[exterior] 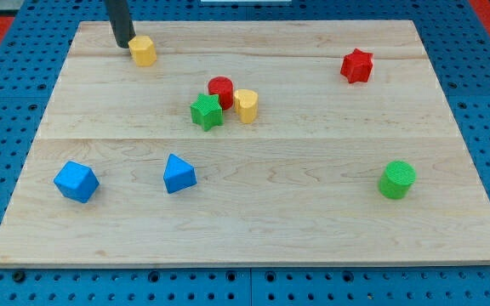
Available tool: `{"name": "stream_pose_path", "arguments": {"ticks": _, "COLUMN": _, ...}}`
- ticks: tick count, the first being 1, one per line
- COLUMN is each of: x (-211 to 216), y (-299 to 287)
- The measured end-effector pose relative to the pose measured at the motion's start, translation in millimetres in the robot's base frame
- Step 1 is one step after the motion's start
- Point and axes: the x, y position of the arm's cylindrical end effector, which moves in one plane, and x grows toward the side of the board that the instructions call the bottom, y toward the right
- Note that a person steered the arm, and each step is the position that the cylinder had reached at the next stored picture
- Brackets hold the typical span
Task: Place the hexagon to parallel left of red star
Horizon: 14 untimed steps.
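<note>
The yellow hexagon (144, 51) sits near the board's top left. My tip (123, 43) is just to its left and slightly above, touching or almost touching it. The red star (356, 65) lies far off at the top right of the board, roughly level with the hexagon.
A red cylinder (220, 91), a yellow heart-like block (246, 105) and a green star (206, 111) cluster at mid-board. A blue cube-like block (76, 181) and a blue triangular block (179, 173) lie lower left. A green cylinder (396, 179) lies lower right.
</note>
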Motion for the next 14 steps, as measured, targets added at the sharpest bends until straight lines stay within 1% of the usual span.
{"name": "stream_pose_path", "arguments": {"ticks": 1, "x": 23.9, "y": 29.8}}
{"name": "stream_pose_path", "arguments": {"ticks": 2, "x": -7.1, "y": 22.9}}
{"name": "stream_pose_path", "arguments": {"ticks": 3, "x": 22.7, "y": 88.7}}
{"name": "stream_pose_path", "arguments": {"ticks": 4, "x": 56.7, "y": 85.8}}
{"name": "stream_pose_path", "arguments": {"ticks": 5, "x": 23.6, "y": 96.1}}
{"name": "stream_pose_path", "arguments": {"ticks": 6, "x": 23.3, "y": 78.6}}
{"name": "stream_pose_path", "arguments": {"ticks": 13, "x": 23.3, "y": 78.6}}
{"name": "stream_pose_path", "arguments": {"ticks": 14, "x": 9.0, "y": 47.4}}
